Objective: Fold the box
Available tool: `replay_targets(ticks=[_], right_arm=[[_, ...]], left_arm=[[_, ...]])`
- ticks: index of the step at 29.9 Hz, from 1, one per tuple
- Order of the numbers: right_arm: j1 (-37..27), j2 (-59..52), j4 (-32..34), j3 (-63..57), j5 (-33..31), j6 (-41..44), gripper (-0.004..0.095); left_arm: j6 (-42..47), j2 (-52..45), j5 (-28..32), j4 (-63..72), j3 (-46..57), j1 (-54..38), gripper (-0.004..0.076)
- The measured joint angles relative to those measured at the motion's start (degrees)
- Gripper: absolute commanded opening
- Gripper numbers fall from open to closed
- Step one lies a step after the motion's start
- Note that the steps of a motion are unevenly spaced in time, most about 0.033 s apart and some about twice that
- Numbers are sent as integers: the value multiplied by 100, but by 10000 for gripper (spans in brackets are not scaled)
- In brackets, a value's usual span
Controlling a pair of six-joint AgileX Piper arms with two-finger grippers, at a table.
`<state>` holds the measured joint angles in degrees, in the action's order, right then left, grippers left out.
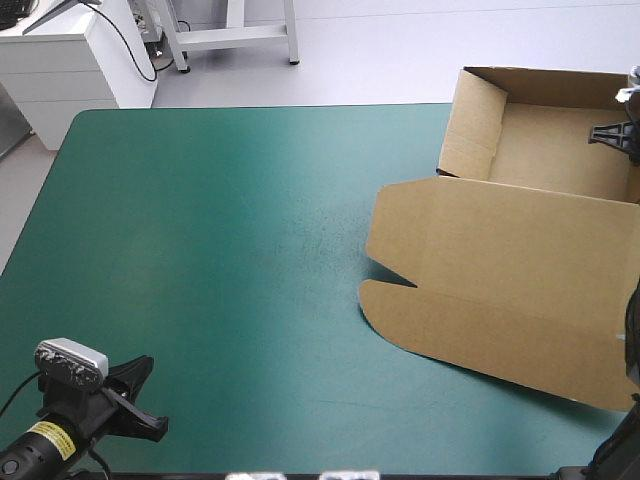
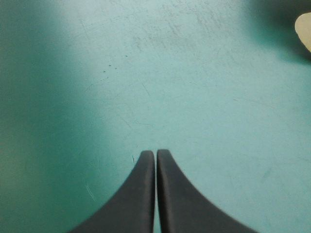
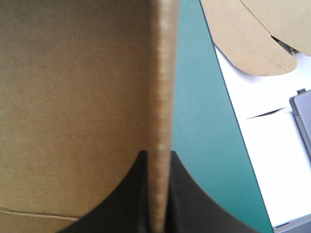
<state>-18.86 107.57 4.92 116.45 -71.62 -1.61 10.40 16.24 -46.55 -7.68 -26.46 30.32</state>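
On the teal-green table (image 1: 200,250) we see the brown box (image 1: 520,280) at the high view's right, its open tray upper right and lid flat below, right gripper (image 3: 158,158) pinching a tray wall, left gripper (image 2: 155,154) clenched at lower left.

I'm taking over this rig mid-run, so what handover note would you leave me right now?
Left gripper: shut, empty, over the bare teal-green table cover at its near left corner.
Right gripper: shut on a raised wall of the brown cardboard box.
Done: walls raised into an open tray at the far right; lid lies flat toward the near edge.
Still to do: confirm the walls are tucked, then release.
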Motion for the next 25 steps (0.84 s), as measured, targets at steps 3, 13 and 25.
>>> replay_targets(ticks=[3, 13, 25], right_arm=[[-274, 158, -61, 0, 0, -110, 1], [-650, 770, -583, 0, 11, 96, 553], [-650, 508, -417, 0, 16, 83, 618]], left_arm=[[0, 0, 5, 0, 0, 0, -8], [0, 0, 11, -18, 0, 0, -8], [0, 0, 11, -18, 0, 0, -8]])
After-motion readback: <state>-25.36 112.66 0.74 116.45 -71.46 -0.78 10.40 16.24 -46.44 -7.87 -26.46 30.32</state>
